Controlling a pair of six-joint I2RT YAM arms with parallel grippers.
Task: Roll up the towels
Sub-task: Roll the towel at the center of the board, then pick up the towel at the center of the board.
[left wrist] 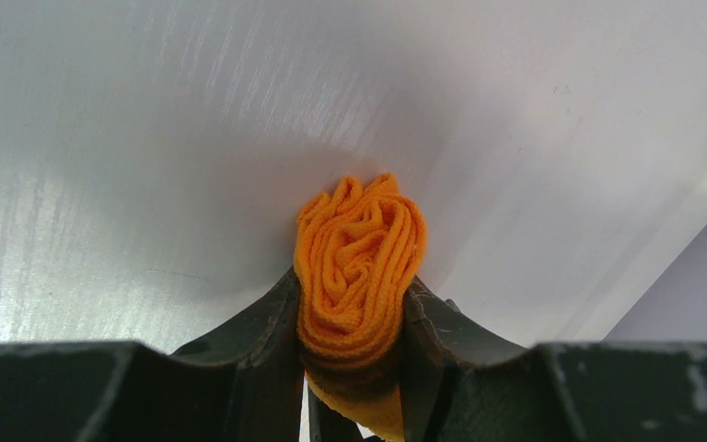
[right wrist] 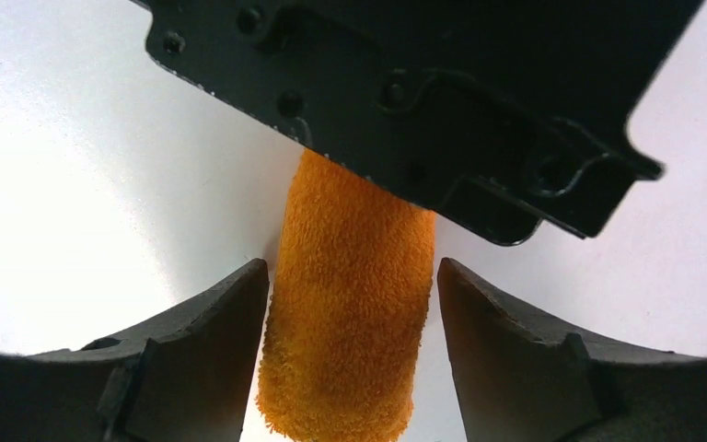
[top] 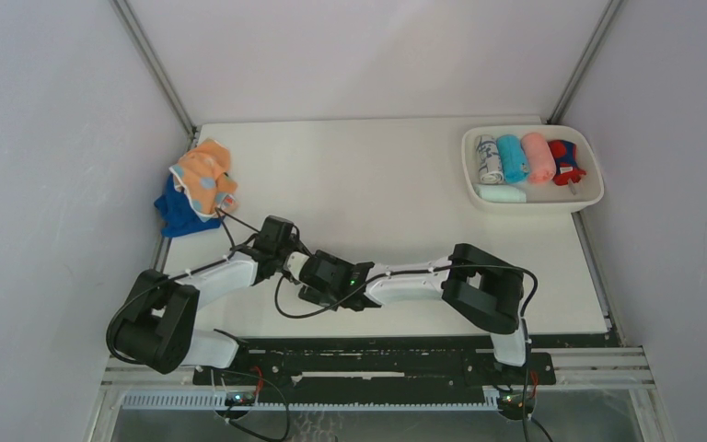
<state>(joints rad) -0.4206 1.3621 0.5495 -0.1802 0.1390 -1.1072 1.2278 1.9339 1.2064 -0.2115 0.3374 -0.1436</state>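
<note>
Pinched the rolled orange towel (left wrist: 361, 249) by its spiral end in the left gripper (left wrist: 353, 293), at the near middle of the table (top: 377, 203), probably to stop it unwinding, and bracketed its length with the right gripper (right wrist: 352, 276), set roll-wide, not squeezing it, touching or not impossible to tell.

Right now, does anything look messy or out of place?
Yes. The crumpled peach spotted cloth towel lies heaped on a dark blue cloth towel at the far-left edge of the white table, unrolled, unlike the neat rolls in the white oval plastic tray.
</note>
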